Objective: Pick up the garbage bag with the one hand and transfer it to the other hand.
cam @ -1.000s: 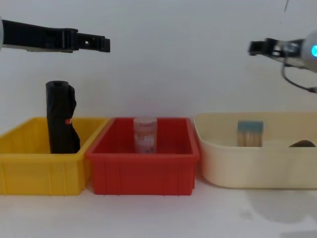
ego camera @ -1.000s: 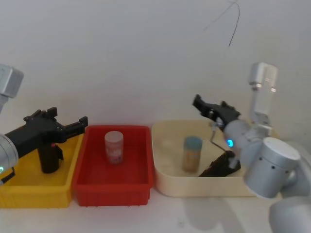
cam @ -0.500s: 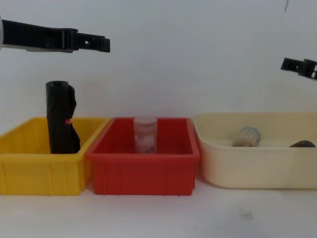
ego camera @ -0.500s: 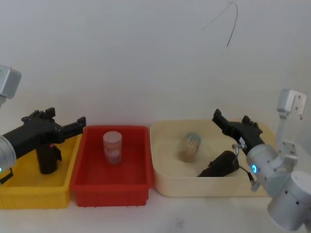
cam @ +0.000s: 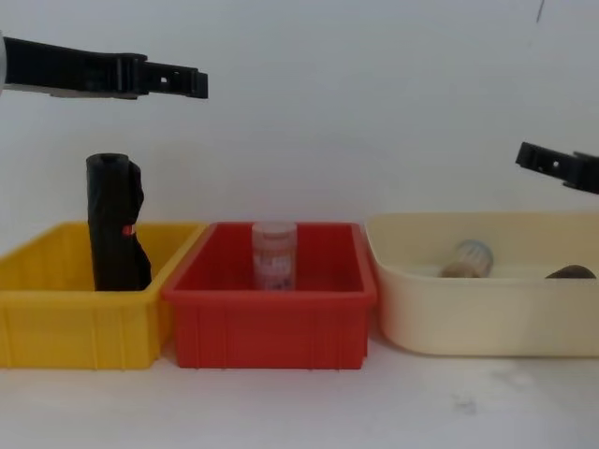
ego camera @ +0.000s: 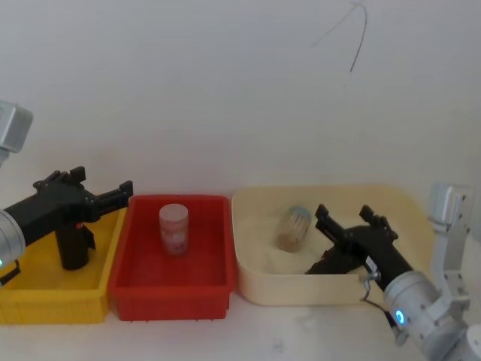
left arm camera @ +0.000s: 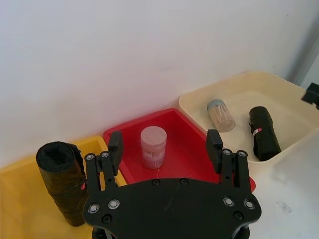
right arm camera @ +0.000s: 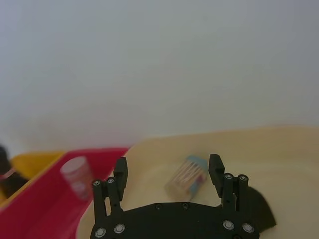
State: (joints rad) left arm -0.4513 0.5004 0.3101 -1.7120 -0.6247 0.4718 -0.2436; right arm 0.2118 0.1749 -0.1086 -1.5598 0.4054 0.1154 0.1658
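Head view: the left gripper (ego camera: 120, 194) hovers above the upright garbage bag (ego camera: 73, 248) in the yellow bin (ego camera: 45, 304), the right gripper (ego camera: 344, 219) over the cream tub (ego camera: 301, 289); wrist views: both claws spread apart; chest view: bag standing, untouched.

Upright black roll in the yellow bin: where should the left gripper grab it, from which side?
Take the upright matte-black plastic roll by its upper half, clear above the rim of the yellow plastic bin. Probably come level from the front, left gripper open around it; bin walls block the base.
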